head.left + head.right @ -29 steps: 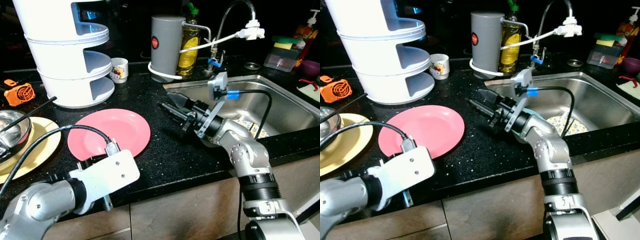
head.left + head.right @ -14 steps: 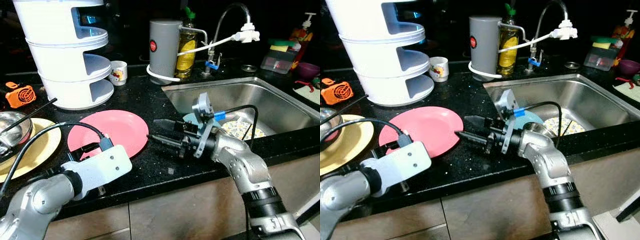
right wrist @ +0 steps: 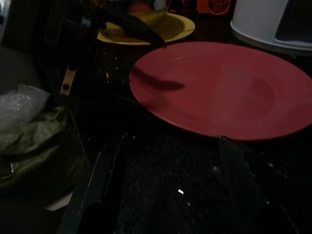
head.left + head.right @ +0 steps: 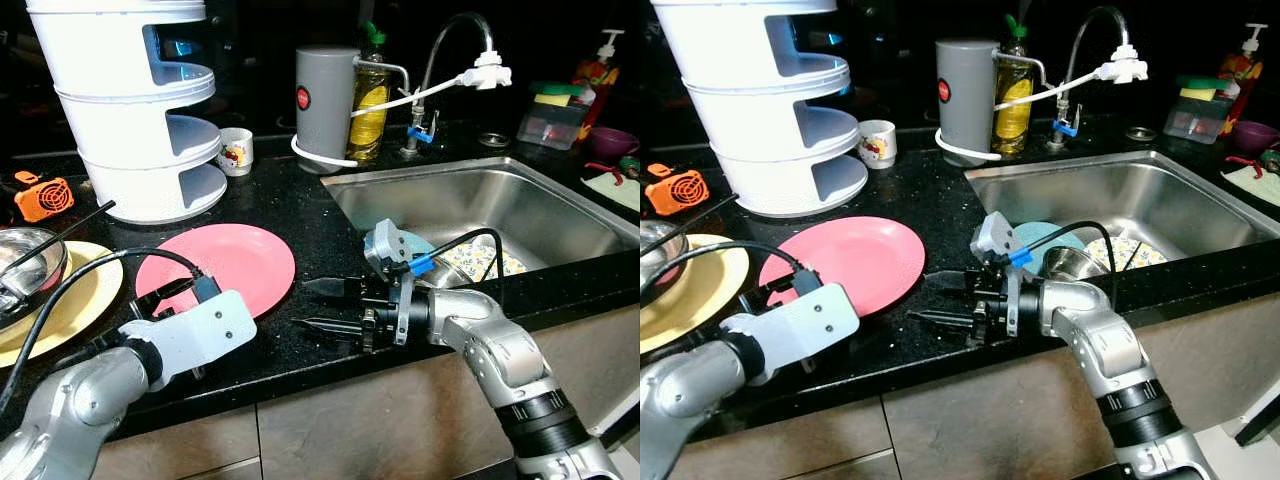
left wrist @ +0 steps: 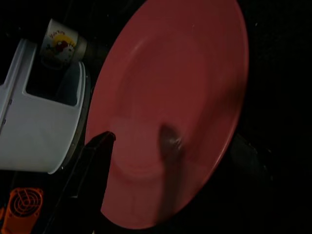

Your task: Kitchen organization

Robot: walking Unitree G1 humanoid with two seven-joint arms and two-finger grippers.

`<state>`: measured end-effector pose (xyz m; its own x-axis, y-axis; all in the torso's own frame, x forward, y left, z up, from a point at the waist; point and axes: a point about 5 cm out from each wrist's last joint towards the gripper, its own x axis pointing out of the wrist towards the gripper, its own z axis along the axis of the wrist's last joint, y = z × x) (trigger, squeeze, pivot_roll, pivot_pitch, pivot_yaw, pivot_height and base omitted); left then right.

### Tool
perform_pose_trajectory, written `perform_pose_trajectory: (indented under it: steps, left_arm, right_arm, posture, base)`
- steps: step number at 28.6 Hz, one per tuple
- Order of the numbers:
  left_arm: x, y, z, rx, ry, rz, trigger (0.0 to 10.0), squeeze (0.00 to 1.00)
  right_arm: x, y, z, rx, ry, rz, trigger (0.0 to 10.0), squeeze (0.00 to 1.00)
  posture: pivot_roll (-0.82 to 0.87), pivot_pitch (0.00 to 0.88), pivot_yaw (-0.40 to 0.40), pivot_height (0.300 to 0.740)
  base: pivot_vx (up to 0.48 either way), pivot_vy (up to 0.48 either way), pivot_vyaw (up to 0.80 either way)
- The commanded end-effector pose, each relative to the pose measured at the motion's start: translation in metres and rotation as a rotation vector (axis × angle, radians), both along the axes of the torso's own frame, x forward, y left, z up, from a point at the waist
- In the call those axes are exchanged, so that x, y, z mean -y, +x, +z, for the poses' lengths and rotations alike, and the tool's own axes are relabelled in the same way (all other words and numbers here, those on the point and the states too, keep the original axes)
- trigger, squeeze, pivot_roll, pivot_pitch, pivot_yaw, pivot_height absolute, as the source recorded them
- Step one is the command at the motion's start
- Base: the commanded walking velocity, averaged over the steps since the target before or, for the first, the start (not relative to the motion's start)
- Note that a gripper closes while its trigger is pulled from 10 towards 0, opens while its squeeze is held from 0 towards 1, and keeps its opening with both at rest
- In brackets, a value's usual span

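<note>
Pink plate [image 4: 216,268] lies flat on the black speckled countertop [image 4: 300,215], round, plain, shallow rim, nothing on it. My right gripper [image 4: 318,306] sits low over the counter just beside the plate's right edge, fingers spread apart, holding nothing, tips pointing at the rim; in the right wrist view the plate's near edge lies just past the two fingertips [image 3: 228,146]. My left gripper [image 4: 165,298] is at the plate's near-left edge, fingers parted and empty; in the left wrist view one finger [image 5: 95,156] shows dark over the plate rim. Behind the plate stands a white three-tier rack [image 4: 135,110], with a small printed cup [image 4: 236,150] beside it. To the left, a yellow plate [image 4: 75,295] with a steel bowl [image 4: 25,255] on it, close beside the pink one; an orange gadget [image 4: 42,197] is further back. To the right, a steel sink [image 4: 560,205] holding a patterned plate [image 4: 478,260]; a grey cylinder [image 4: 326,95] and a bottle of yellow liquid [image 4: 370,100] stand by the faucet [image 4: 450,45].
</note>
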<state>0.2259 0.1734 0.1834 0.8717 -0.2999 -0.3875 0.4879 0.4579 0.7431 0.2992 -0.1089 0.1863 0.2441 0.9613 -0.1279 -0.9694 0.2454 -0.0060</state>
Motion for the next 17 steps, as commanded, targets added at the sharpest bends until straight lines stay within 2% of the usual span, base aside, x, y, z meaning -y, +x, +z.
perform_pose_trajectory:
  steps: [1, 2, 3, 8, 17]
  left_arm:
    - [-0.011, -0.012, -0.054, -0.309, 0.027, 0.047, 9.0, 0.0]
    - [-0.011, -0.013, -0.056, -0.322, 0.029, 0.04, 4.0, 0.0]
    - [-0.013, -0.012, -0.057, -0.324, 0.032, 0.04, 0.0, 0.0]
    - [-0.02, -0.009, -0.057, -0.304, 0.058, 0.061, 0.0, 0.0]
    - [-0.023, -0.005, -0.054, -0.269, 0.063, 0.07, 0.0, 0.0]
  right_arm:
    - [-0.003, -0.003, -0.001, 0.002, -0.021, 0.017, 10.0, 0.0]
    - [-0.003, -0.004, -0.001, 0.003, -0.025, 0.018, 10.0, 0.0]
    - [-0.003, -0.004, -0.001, 0.004, -0.028, 0.019, 10.0, 0.0]
    - [-0.003, -0.005, -0.001, 0.006, -0.034, 0.023, 10.0, 0.0]
    - [-0.003, -0.005, 0.0, 0.009, -0.033, 0.018, 10.0, 0.0]
  posture:
    - [0.08, 0.0, -0.052, 0.74]
    - [0.08, 0.0, -0.052, 0.74]
    - [0.08, 0.0, -0.053, 0.74]
    - [0.07, 0.0, -0.051, 0.74]
    - [0.07, 0.0, -0.049, 0.74]
  base:
    - [0.0, 0.0, 0.0]
    - [0.0, 0.0, 0.0]
    - [0.0, 0.0, 0.0]
    - [0.0, 0.0, 0.0]
    - [0.0, 0.0, 0.0]
